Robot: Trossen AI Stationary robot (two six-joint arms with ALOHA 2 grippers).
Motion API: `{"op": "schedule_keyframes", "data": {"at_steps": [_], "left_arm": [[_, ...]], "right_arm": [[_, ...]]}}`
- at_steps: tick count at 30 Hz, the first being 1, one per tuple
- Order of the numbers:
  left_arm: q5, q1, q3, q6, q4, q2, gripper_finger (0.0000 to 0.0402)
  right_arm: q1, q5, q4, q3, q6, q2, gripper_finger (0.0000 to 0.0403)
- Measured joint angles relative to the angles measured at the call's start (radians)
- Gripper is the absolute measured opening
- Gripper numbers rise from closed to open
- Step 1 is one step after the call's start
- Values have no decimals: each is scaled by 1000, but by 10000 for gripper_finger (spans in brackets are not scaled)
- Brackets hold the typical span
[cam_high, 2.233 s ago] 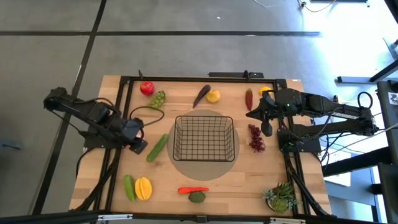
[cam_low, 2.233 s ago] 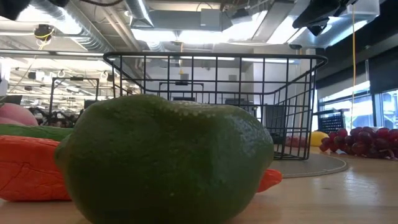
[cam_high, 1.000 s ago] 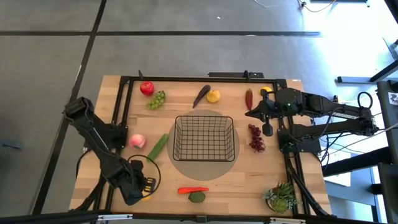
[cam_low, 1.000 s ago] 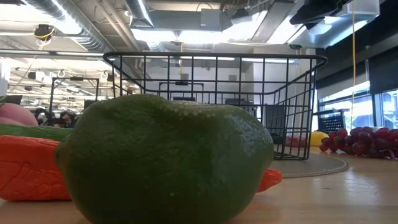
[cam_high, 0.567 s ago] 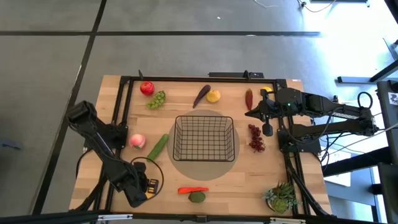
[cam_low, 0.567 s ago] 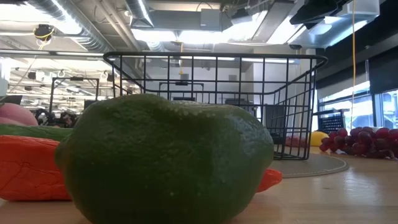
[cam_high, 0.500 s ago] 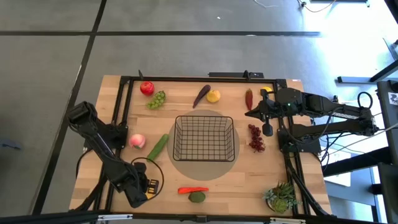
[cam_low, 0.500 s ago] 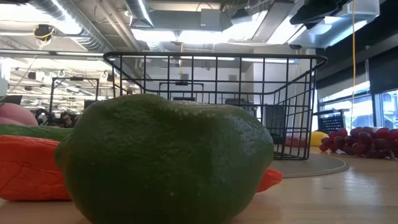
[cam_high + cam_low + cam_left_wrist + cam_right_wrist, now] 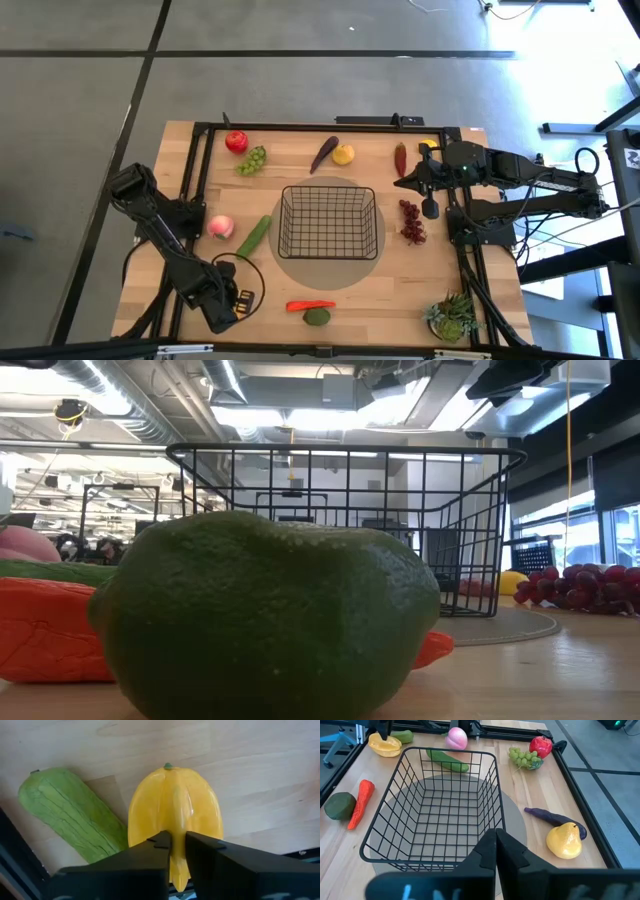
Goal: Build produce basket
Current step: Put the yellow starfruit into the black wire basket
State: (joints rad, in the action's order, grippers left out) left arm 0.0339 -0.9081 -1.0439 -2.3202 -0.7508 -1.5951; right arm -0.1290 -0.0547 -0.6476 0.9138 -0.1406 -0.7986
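Left wrist view: left pincer pinches the ribbed yellow fruit; no writing.

I read this as a robotics lab or open workshop floor. Wooden table in a black frame sits on grey concrete floor marked with dark lines. Low view shows exposed ceiling ducts, strip lights, racks behind. Cables trail off the table's right side.

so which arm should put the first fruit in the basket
Left. Its gripper is shut on the yellow fruit beside the cucumber. The right gripper hangs shut beside the empty basket, holding nothing.
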Motion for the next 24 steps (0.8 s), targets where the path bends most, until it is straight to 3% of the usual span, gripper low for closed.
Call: {"op": "schedule_keyframes", "data": {"at_steps": [12, 19, 24], "left_arm": [[13, 10, -1, 27, -10, 3, 3], [37, 43, -60, 116, -78, 3, 1], [40, 92, -128, 217, -167, 4, 1]], "right_arm": [[0, -6, 0, 0, 0, 0, 0], [0, -201, -1, 0, 0, 0, 0], [0, -235, 0, 0, 5, 1, 0]]}}
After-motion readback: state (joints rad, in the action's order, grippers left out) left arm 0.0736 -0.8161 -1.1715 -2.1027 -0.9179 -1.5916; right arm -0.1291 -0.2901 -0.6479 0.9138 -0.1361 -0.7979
